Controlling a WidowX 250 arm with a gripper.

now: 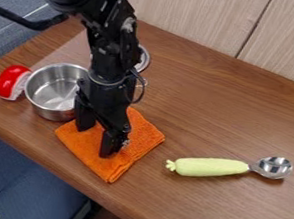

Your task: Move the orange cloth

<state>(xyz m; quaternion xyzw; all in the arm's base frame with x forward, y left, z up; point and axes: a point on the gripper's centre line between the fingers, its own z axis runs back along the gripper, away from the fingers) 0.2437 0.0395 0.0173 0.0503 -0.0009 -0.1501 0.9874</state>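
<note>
Hanging down over the orange cloth, the black gripper has its two fingers spread apart, released, with orange fabric showing between them; the cloth lies folded on the wooden table, just beside the metal pot; a red and white object sits on the pot's other side; a metal spoon with a pale green handle lies apart from the cloth, toward the right of the view.
</note>
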